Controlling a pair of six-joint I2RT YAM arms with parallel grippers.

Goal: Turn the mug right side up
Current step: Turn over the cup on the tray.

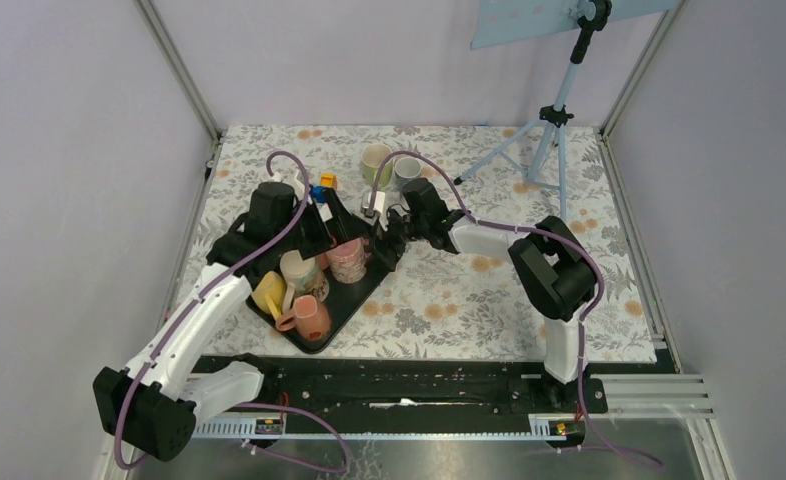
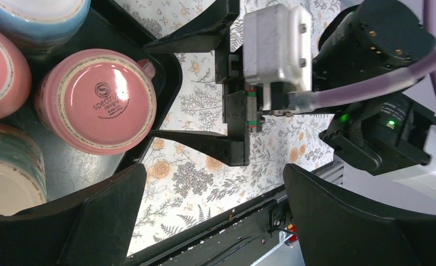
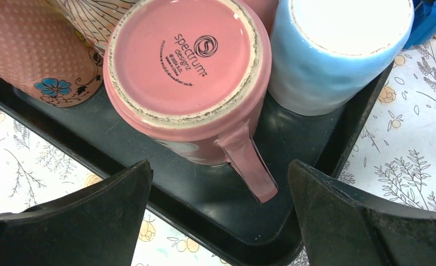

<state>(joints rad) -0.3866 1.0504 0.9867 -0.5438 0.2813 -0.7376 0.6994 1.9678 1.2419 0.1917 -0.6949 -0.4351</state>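
Observation:
The mug (image 3: pixel 185 66) is pink and stands upside down in the black tray (image 3: pixel 310 166), its printed base facing up and its handle (image 3: pixel 248 163) pointing toward my right gripper (image 3: pixel 218 219). That gripper is open and low over the tray's corner, and the handle's tip lies in line with the gap between its fingers without touching them. In the top view the mug (image 1: pixel 347 258) sits at the tray's right corner. My left gripper (image 2: pixel 216 221) is open and empty high above the mugs in the tray (image 2: pixel 168 72). In its view the mug (image 2: pixel 102 100) lies to the upper left.
A light blue mug (image 3: pixel 338 50), a dotted pink mug (image 3: pixel 33 50) and several others crowd the tray. A green mug (image 1: pixel 376 163) and a grey mug (image 1: pixel 406 170) stand on the cloth behind. A tripod (image 1: pixel 549 130) is at the back right. The two grippers are close together.

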